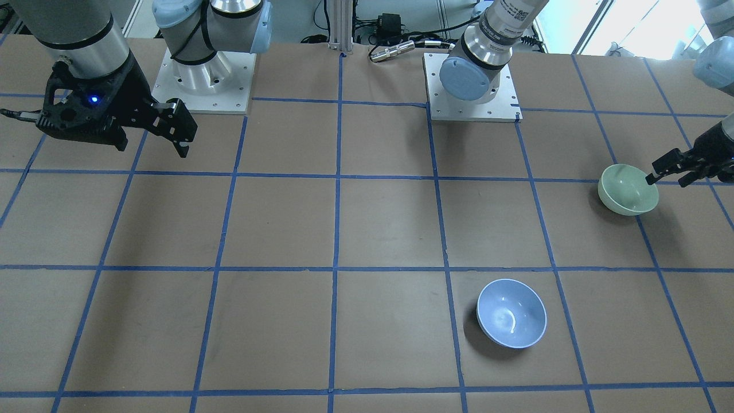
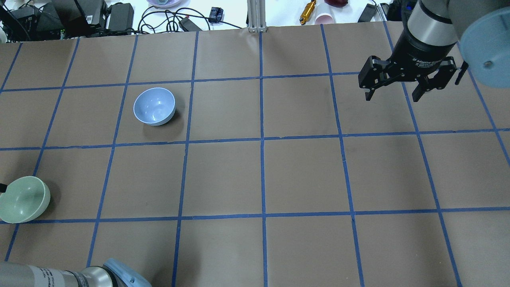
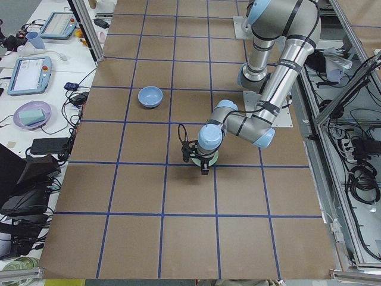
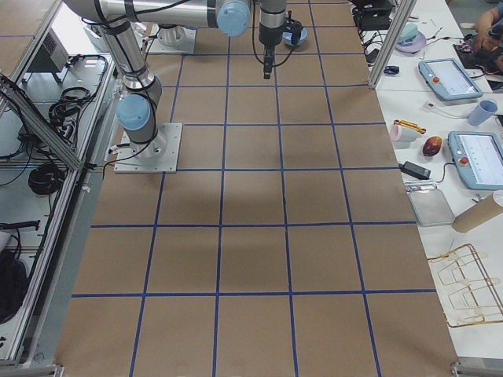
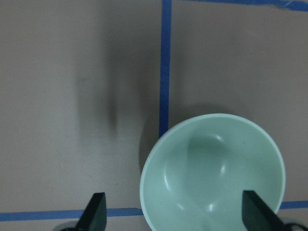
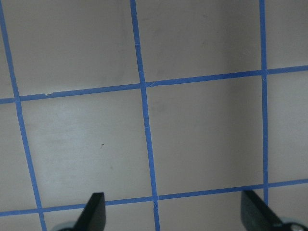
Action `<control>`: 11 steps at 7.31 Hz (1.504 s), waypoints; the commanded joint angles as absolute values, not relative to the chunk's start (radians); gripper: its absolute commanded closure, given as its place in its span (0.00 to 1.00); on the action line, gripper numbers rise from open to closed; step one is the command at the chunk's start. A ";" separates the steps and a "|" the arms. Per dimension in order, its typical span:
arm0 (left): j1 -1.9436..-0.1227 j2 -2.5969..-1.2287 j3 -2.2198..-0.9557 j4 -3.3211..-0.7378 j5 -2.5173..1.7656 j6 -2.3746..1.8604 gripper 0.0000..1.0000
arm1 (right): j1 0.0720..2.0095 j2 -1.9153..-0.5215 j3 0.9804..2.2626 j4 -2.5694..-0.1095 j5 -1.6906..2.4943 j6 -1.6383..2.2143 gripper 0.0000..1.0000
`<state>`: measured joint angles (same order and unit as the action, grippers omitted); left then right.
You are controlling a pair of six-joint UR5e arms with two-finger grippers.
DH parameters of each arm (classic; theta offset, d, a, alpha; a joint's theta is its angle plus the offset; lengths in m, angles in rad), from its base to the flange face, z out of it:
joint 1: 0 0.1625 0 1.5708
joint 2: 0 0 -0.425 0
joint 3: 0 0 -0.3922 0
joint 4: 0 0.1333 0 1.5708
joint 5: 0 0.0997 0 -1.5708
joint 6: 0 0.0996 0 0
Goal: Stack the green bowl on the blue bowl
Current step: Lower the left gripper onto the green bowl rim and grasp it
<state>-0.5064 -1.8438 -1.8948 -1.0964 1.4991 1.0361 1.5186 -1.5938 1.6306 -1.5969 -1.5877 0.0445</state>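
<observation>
**Task objects.** The green bowl [image 2: 22, 199] is a small, round, pale mint bowl with a smooth, glossy, unpatterned surface. It stands upright with its open side up. It sits at the desk's [image 2: 303, 175] left end on the robot's side, and its rim overlaps the blue tape lines. The blue bowl [image 2: 154, 106] is periwinkle, about the same size, and also upright, with a white glare streak inside. It stands within a single grid square farther from the robot. The two bowls are well apart and neither is stacked on the other.

**Arms.** The left arm [image 3: 238, 125] is folded low, with its wrist turned down over the green bowl. The left jaws are spread wide and hold nothing. In the left wrist view, one fingertip [image 5: 96, 214] hangs over bare desk beside the bowl, and the other fingertip [image 5: 255, 216] is at the bowl's opposite rim. Whether that fingertip touches the rim cannot be told. The right arm [image 2: 426, 28] is raised over the far right part of the desk with its wrist pointing down. The right jaws are also spread wide and empty, over bare grid squares.

**Surroundings.** The desk is covered in brown paper divided into squares by blue tape lines [image 1: 337, 229]. Two white base plates [image 1: 203, 83] carry the arms. Cables and power adaptors [image 2: 119, 14] lie past the desk's far edge. Teach pendants [image 4: 452, 78] rest on the white side benches.
</observation>
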 commanded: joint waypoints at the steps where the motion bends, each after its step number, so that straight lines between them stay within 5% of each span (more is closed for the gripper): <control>1: -0.495 -1.882 -1.922 -1.072 1.502 1.049 0.00 | 1.519 -1.594 1.631 -1.597 -1.586 0.044 0.00; 11: -0.495 -1.957 -1.942 -1.014 1.536 1.054 0.07 | 1.519 -1.594 1.631 -1.597 -1.588 0.044 0.00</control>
<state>-0.4962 -1.9514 -1.9414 -1.0165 1.5356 1.0539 1.5187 -1.5938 1.6306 -1.5969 -1.5877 0.0445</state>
